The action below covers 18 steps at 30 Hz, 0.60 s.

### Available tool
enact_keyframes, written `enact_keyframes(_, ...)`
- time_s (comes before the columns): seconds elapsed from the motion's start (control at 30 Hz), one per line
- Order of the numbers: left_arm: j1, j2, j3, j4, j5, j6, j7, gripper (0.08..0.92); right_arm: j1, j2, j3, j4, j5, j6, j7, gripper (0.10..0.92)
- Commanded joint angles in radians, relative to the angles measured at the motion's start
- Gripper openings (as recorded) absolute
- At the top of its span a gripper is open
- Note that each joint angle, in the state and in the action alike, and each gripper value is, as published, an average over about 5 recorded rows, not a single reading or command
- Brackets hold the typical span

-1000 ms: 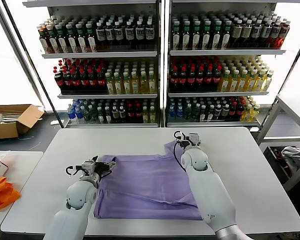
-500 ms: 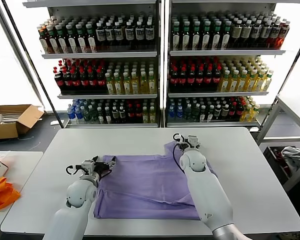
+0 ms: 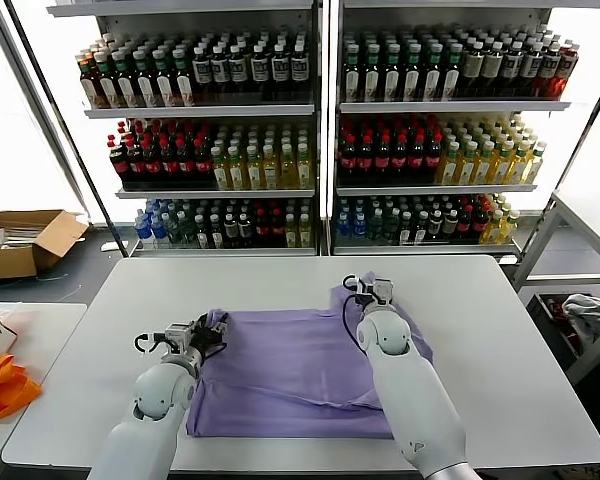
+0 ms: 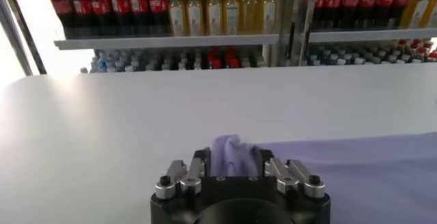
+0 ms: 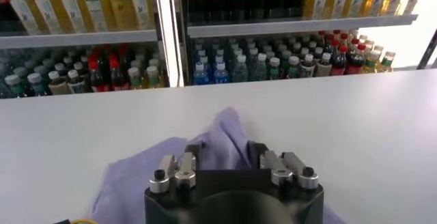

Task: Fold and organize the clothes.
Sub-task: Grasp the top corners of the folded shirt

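I am closing my grippers on a lavender T-shirt [image 3: 300, 370] at two far corners on the white table [image 3: 500, 330]: my left gripper [image 3: 208, 330] is closing on the corner at 9 o'clock, my right gripper [image 3: 372, 290] on a bunched sleeve at 1 o'clock. Over the last second both grippers have drawn slightly inward and the cloth has puckered, so a fold toward me looks about to begin. Shelves of bottled drinks [image 3: 310, 130] stand behind at 12 o'clock.

White table [image 3: 500, 330]; lavender T-shirt [image 3: 290, 370] spread flat at centre.
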Motion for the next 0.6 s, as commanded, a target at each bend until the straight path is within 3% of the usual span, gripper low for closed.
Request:
enact_keyframes(0.03,0.002,0.001,0.001,-0.005,-0.003,0.004,-0.002,0.352,-0.026,0.0,-0.001,0.015,0.0,-0.005,0.002,0.283)
enact_keyframes(0.23,0.005,0.001,0.003,-0.02,-0.01,-0.038,-0.001,0.178,-0.026,-0.003,0.011,0.035,0.013,0.002,0.002,0.129)
enact_keyframes(0.33,0.011,0.0,0.005,-0.031,-0.007,-0.08,0.001,0.109,-0.022,-0.006,0.019,0.055,0.024,0.01,0.004,0.111)
enact_keyframes(0.6,0.026,0.001,0.004,-0.066,-0.004,-0.17,0.002,0.087,-0.02,-0.023,0.038,0.149,0.043,0.035,0.006,0.111)
